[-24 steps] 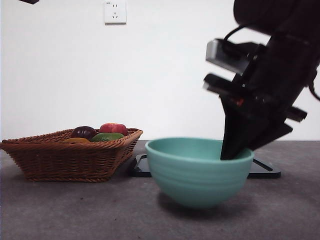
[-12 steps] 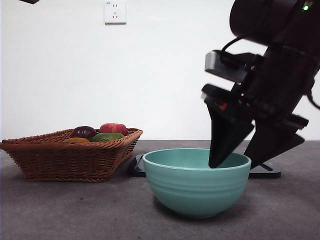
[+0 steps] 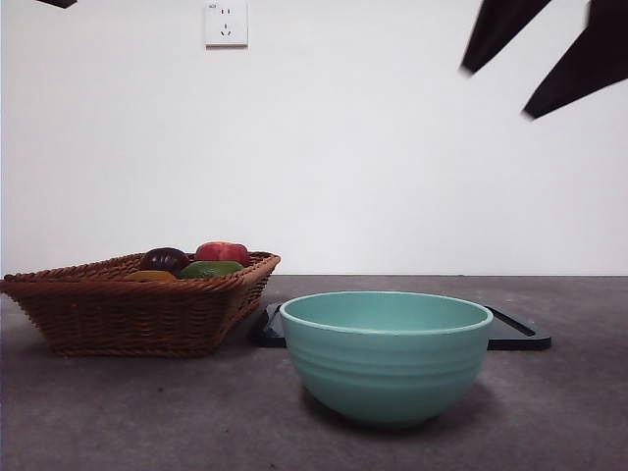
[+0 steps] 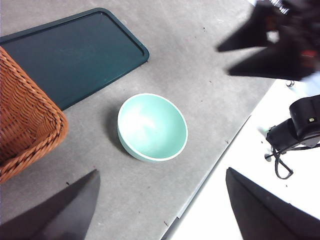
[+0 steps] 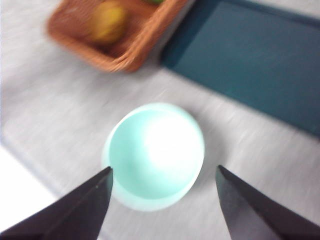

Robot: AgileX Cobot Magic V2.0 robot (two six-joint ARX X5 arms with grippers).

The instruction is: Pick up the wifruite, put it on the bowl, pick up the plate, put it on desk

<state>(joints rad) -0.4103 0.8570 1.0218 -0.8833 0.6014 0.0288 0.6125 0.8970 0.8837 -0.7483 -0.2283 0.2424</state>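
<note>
From the front, the teal bowl [image 3: 387,355] sits on the dark grey desk [image 3: 118,412], nothing showing above its pale rim; behind it lies a flat dark tray [image 3: 515,332], its ends poking out on either side of the bowl; off to one side stands a woven basket [image 3: 137,306] with a dark purple fruit [image 3: 164,259], a red one [image 3: 223,251], a green one [image 3: 210,268] and a sliver of the orange-yellow wifruite [image 3: 149,276] just clearing the rim; a white wall socket [image 3: 226,23] hangs above; two black jaw tips of the right gripper [image 3: 496,93] hang high in the top corner, spread well apart and holding nothing.

From the left wrist, the left gripper [image 4: 162,205] has its two jaws set wide with nothing between them; the bowl [image 4: 152,127] stands on the desk [image 4: 200,75], its inside bare; the dark tray [image 4: 70,55] lies beyond it, and the basket [image 4: 27,117] touches the tray's edge; the other arm's gripper [image 4: 223,62] shows blurred, well clear of the bowl.

From the right wrist, the picture is smeared; the right gripper [image 5: 164,172] holds its jaws wide and empty, with the bowl [image 5: 153,155] seen between them; the wifruite [image 5: 106,22] lies in the basket [image 5: 115,35], apart from the bowl; the tray [image 5: 250,55] lies next to the basket.
</note>
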